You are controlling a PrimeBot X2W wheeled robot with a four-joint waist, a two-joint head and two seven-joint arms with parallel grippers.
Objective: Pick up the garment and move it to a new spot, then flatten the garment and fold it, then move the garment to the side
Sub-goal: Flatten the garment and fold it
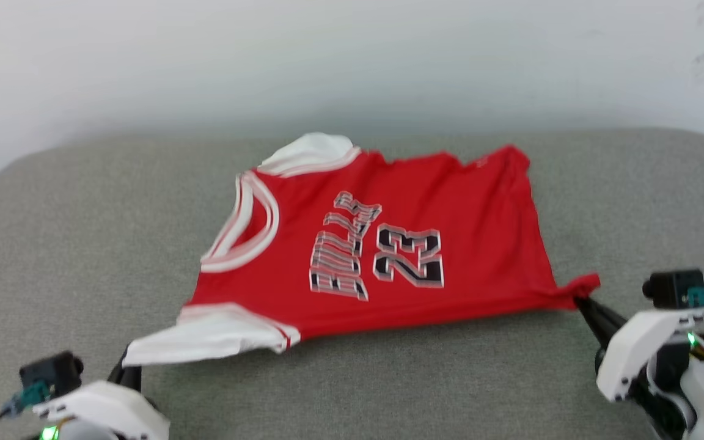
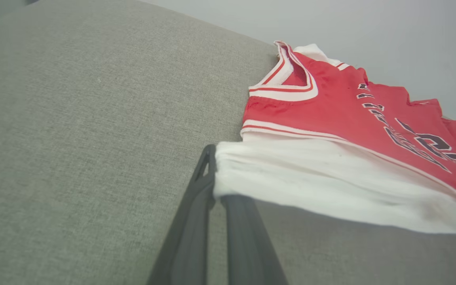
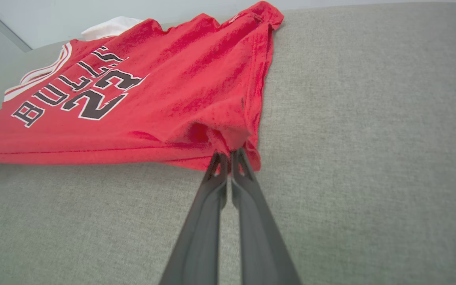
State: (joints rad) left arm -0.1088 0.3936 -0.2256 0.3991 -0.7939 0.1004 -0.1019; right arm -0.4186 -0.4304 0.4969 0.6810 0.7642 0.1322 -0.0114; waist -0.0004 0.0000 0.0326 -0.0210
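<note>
garment [image 1: 388, 244]: red jersey with white panels, printed side up, spread across the middle of the grey cushion [image 1: 352, 391], near edge held slightly off the fabric and drawn taut between two grips.

left hand [image 2: 212, 176]: closed on the end of the near sleeve panel [image 1: 205, 333], white cloth gathered at the tips. right hand [image 3: 230, 158]: pinched tight on the near red hem corner, cloth bunched there. far sleeve panel [image 1: 309, 153] and far edge rumpled, close to the pale wall [image 1: 352, 61].

step in hand, as judged: flattening. to do it well:
- draw both corners apart evenly and low, along the cushion.
- lay the near edge down before letting go.
- avoid lifting high, to spare the far edge more dragging and creasing.
- release only after setting the hem straight.
- expect a separate smoothing pass for the far side, probably.

count: one garment; two hands, both gripping cloth; two white sleeve panels; one striped neckline trim [image 1: 248, 226]; one cushion; one wall.
</note>
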